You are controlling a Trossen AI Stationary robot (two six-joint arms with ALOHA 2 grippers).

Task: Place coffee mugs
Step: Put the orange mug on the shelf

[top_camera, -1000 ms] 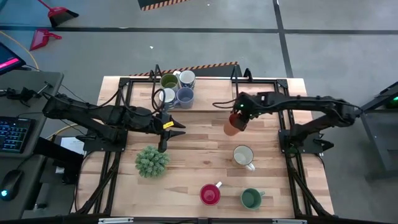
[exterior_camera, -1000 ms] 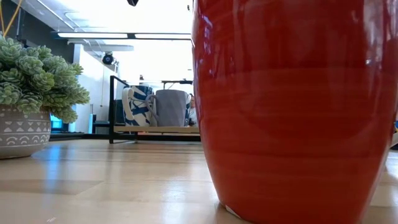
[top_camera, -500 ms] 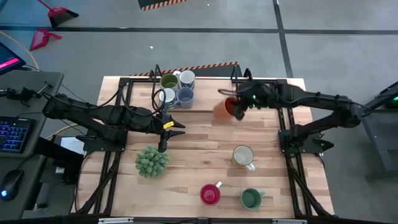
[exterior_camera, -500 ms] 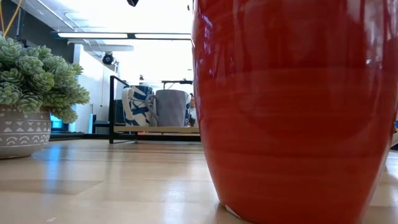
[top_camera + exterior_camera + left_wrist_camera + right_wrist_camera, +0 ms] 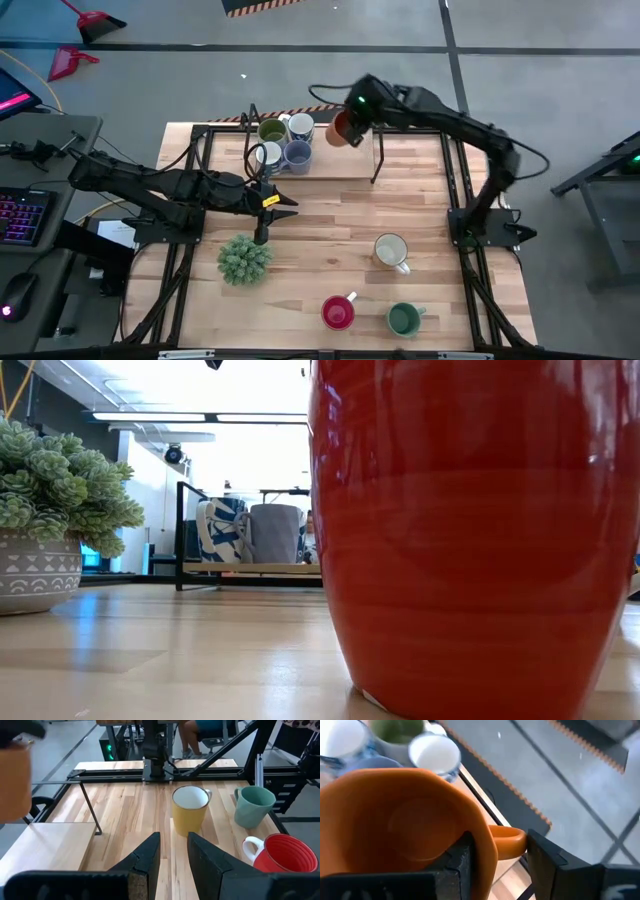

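The right tool (image 5: 495,857) is clamped across the orange mug's (image 5: 343,128) rim beside its handle, a sound hold for hard, glazed, chippable ceramic; the left tool (image 5: 172,857) waits with its fingers slightly apart.

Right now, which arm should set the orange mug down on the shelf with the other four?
Right. The right gripper already holds the orange mug beside the four mugs on the shelf. The left gripper sits empty by the plant.

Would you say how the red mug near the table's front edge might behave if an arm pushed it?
The red mug is glossy and rigid, so it would probably slide rather than flex. Standing upright on a narrower base, it might tip if pushed high. It looks ceramic, likely chippable.
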